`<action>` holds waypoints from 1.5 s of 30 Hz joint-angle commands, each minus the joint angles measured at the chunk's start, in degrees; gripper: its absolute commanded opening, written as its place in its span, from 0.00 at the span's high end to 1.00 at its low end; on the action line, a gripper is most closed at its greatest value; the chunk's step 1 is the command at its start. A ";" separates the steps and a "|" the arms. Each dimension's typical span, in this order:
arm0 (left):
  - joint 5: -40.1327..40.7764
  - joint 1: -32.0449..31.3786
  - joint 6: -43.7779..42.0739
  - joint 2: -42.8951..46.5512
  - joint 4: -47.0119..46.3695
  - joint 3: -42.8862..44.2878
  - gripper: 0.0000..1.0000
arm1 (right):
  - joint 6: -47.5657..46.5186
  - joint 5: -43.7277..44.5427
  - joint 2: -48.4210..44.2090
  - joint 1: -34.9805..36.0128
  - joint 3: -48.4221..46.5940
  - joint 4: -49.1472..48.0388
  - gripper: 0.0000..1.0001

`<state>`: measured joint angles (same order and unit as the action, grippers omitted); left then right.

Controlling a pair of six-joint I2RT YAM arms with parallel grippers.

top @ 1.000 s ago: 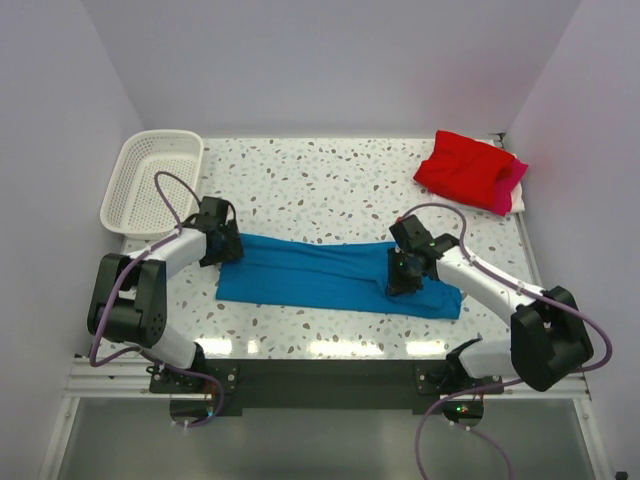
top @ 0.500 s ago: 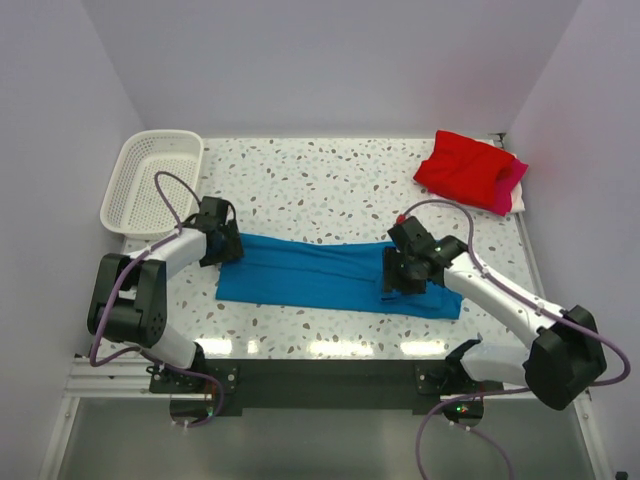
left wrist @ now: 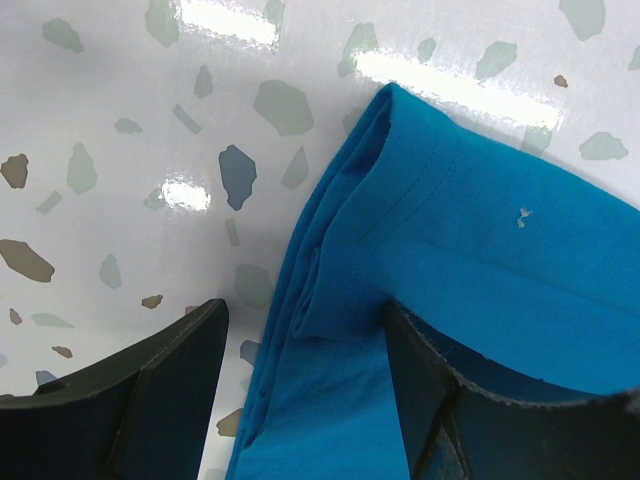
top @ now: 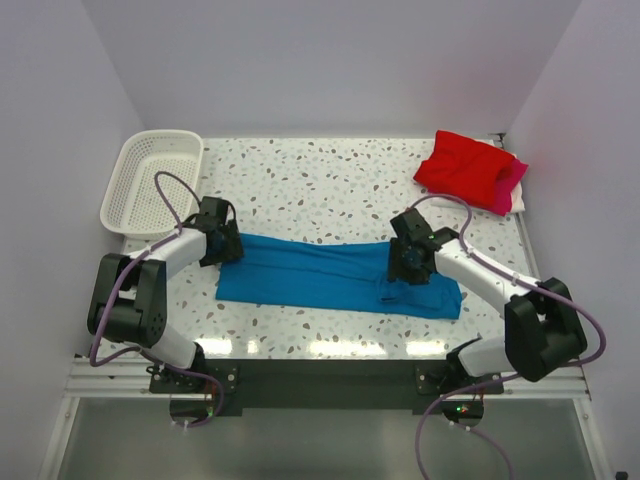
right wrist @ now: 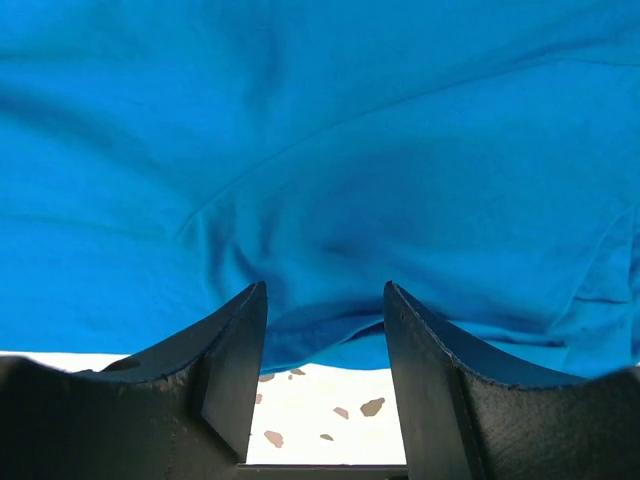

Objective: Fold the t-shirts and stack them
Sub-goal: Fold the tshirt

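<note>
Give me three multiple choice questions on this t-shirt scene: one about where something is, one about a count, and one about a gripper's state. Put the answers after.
1. Where does the red t-shirt lie?
A. at the near left corner of the table
B. at its far right corner, on the magenta-pink t-shirt
C. spread flat in the middle

2. How many t-shirts are in view?
A. three
B. one
C. five

3. How do the jaws of the right gripper stand?
A. shut tight on nothing
B. out of view
C. apart, at the edge of the blue t-shirt

Answers:
B, the top view shows red lying on pink at the far right corner.
A, there is one blue, one red and one magenta-pink.
C, the right wrist view shows a gap between the fingers, with blue cloth in it.
</note>
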<state>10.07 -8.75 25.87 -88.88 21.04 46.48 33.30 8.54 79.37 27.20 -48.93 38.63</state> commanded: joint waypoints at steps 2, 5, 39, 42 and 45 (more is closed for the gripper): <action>-0.04 0.32 -0.82 0.38 -1.70 -0.60 0.32 | -1.31 1.31 -0.89 -0.31 2.07 -1.11 0.46; -0.31 0.32 -0.82 -0.06 -1.96 -0.51 0.32 | -0.87 0.61 -2.20 -0.31 3.92 -0.40 0.46; -0.66 0.32 -0.73 -0.07 -1.97 -0.78 0.32 | -1.83 -0.97 -9.33 -4.08 -5.74 9.54 0.45; -0.40 0.32 -0.82 0.11 -1.62 -0.69 0.32 | -3.59 -1.24 -5.29 -5.31 -5.92 6.46 0.46; -0.22 0.32 -0.91 0.29 -1.61 -0.51 0.32 | -4.38 -0.89 -2.21 -5.49 -5.39 4.18 0.46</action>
<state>10.02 -8.75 25.85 -89.01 20.62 46.48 31.07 6.28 74.70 21.85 -54.08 45.84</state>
